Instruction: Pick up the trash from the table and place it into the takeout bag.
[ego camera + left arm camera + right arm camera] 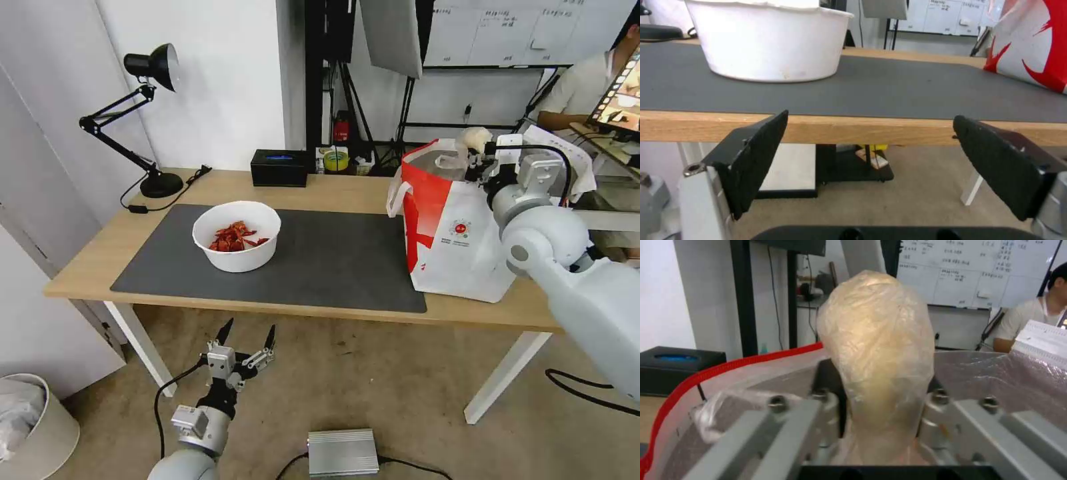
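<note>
Light-wood table [333, 190], right pincer [477, 162] pinching crinkly translucent wad [474, 139] over foil-lined bag [460, 230]

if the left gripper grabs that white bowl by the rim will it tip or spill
Probably stable: the white bowl sits flat on the mat, wide-based. Its thin rim may flex under a pinch. The red shell scraps lie low inside, so likely light and unlikely to spill.

Table [320, 190]: light wood, white legs.
Mat [333, 257]: dark grey, centred on the table.
On mat: white bowl [237, 237].
Right of mat: takeout bag [460, 233].
Behind mat: black box [279, 167], lamp [143, 120].
</note>
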